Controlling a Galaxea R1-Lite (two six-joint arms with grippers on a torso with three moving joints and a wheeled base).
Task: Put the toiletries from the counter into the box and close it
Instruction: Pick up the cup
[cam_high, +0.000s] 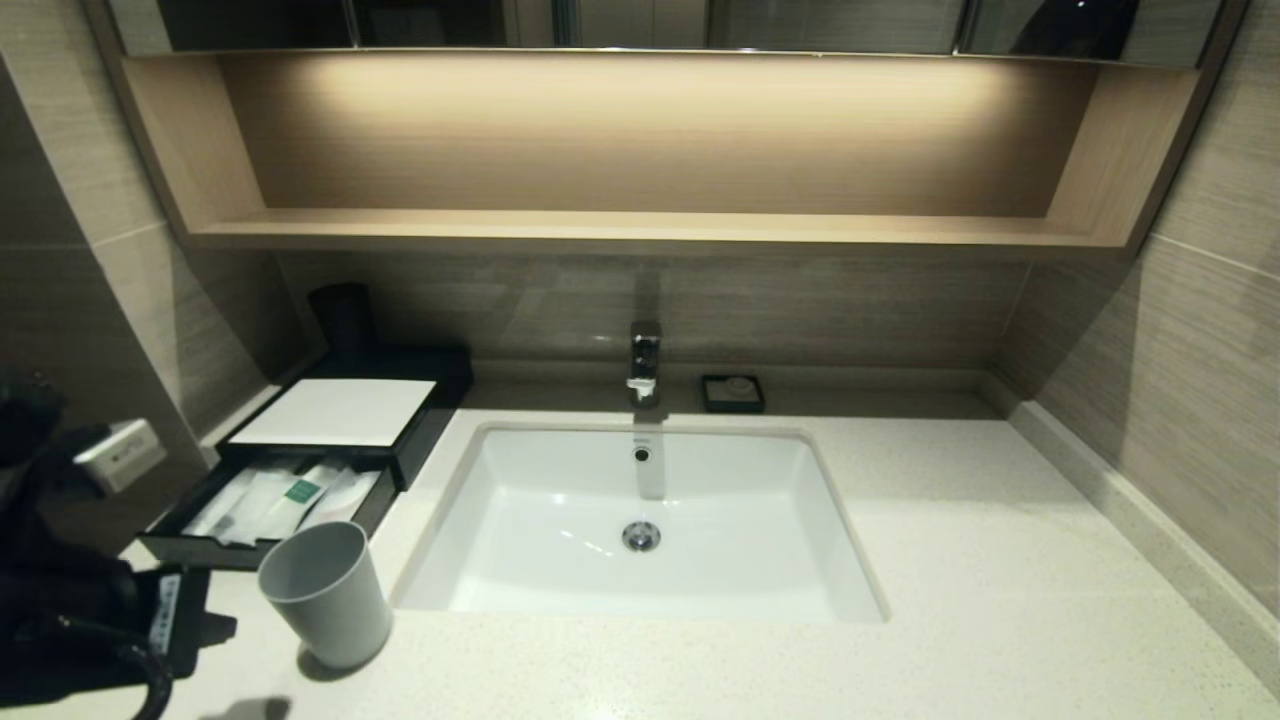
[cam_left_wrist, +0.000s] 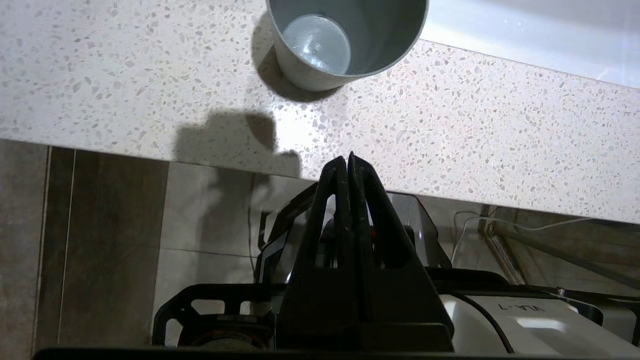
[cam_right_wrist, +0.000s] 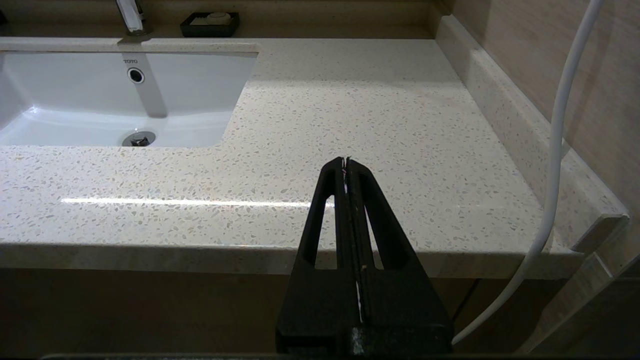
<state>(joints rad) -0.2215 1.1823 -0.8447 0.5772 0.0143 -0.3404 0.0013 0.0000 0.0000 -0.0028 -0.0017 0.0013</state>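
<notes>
Toiletries (cam_high: 270, 500) already lie in the box's (cam_high: 400, 440) pulled-out drawer, mid-left of frame, long axes along the drawer's travel. Left tool (cam_left_wrist: 348, 162) pinched together, empty, at the bench (cam_high: 900, 600) edge lower left, nearer. Right tool (cam_right_wrist: 346, 165) also pinched together, empty. Drawer needs a push up-right

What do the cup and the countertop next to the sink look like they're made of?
The cup looks like matte grey plastic: its wall is plain and dull, though glazed ceramic can't be ruled out. The countertop looks like polished speckled stone or composite: pale cream with fine flecks and a sheen.
</notes>
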